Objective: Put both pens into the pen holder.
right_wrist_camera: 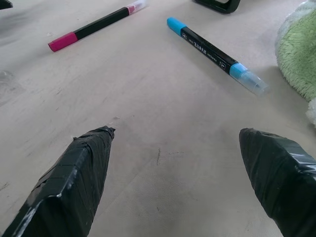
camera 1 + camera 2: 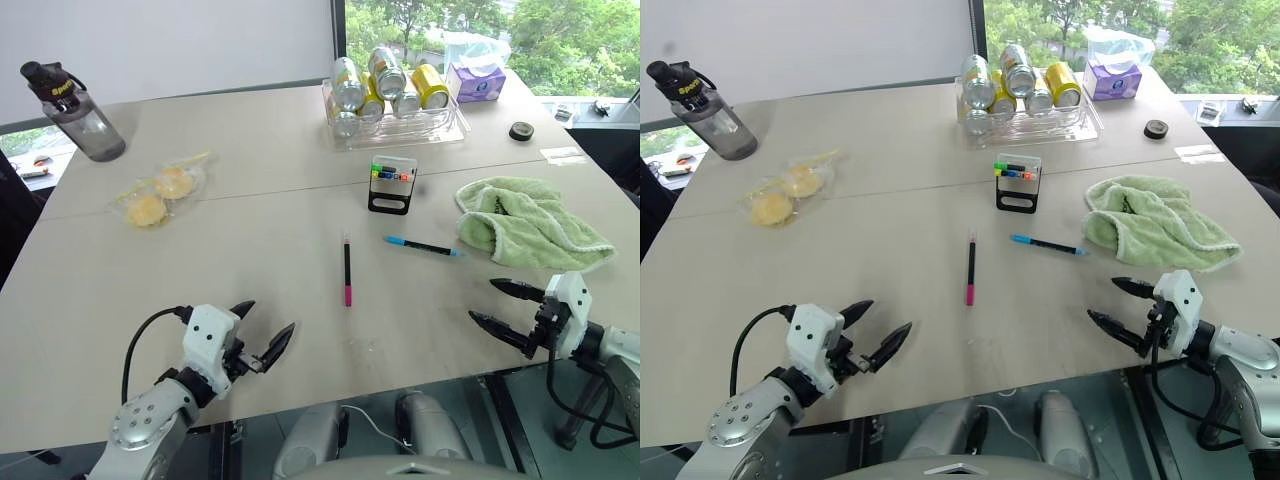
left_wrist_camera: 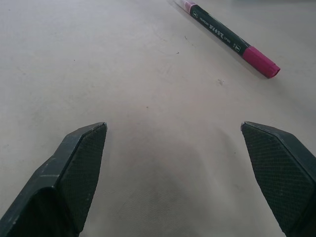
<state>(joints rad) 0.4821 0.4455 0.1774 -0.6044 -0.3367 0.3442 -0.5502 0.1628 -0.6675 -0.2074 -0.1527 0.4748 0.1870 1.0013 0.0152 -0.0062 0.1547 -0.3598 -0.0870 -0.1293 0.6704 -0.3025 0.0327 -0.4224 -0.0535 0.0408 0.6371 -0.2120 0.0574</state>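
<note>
Pale worktop (image 2: 250, 180) carries the holder (image 2: 392, 185), with both pens still loose just in front of it: pink pen (image 2: 347, 268), blue pen (image 2: 424, 246). Left gripper (image 2: 262, 335) and right gripper (image 2: 505, 308) hover nearer the robot, fingers spread and empty, seemingly poised to reach.

Both claws hover wide apart over the counter's (image 2: 250, 150) near edge, left claw (image 2: 262, 330) and right claw (image 2: 505, 305) empty. The pink-ended pen (image 2: 347, 270) lies mid-counter, the blue-capped pen (image 2: 424, 245) just beside a green towel (image 2: 530, 225). Behind them stands the pen holder (image 2: 391, 185), then a clear tray of cans (image 2: 390, 95) by the far edge.
</note>
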